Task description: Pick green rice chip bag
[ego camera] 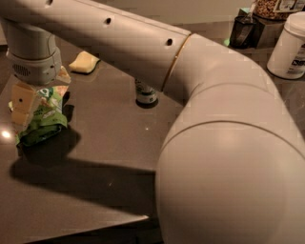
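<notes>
The green rice chip bag (46,115) lies crumpled on the dark table (105,143) at the far left. It is bright green with white lettering. My gripper (23,108) hangs from the grey wrist straight over the bag's left side, down at the bag. It covers part of the bag. The large white arm sweeps across the view from the right.
A pale yellow sponge (85,62) lies behind the bag. The green-and-silver soda can (146,94) stands mid-table, mostly hidden behind the arm. A white tub (289,47), a jar (274,7) and a dark box (245,31) stand at the back right. The table's front edge runs near the bottom left.
</notes>
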`<state>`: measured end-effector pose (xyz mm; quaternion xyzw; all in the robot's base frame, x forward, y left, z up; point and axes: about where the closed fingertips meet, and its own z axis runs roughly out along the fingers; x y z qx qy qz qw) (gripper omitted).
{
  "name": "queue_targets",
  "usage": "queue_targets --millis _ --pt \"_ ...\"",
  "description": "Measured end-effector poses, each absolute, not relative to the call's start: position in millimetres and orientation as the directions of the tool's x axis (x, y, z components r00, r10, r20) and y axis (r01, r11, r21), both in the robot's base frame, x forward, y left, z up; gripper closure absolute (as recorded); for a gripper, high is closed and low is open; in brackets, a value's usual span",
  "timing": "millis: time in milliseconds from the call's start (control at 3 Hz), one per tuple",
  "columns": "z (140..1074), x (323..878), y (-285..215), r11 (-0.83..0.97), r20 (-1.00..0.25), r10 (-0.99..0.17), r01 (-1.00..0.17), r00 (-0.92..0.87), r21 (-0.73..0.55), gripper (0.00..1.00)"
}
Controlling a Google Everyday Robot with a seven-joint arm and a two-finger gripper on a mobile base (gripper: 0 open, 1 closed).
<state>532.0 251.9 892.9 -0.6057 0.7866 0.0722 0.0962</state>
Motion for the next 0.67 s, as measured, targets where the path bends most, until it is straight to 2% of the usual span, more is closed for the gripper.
queue_targets --millis 667 --pt "882 534 278 0.304 -0.187 -0.934 -0.952 -0.305 0.034 0.00"
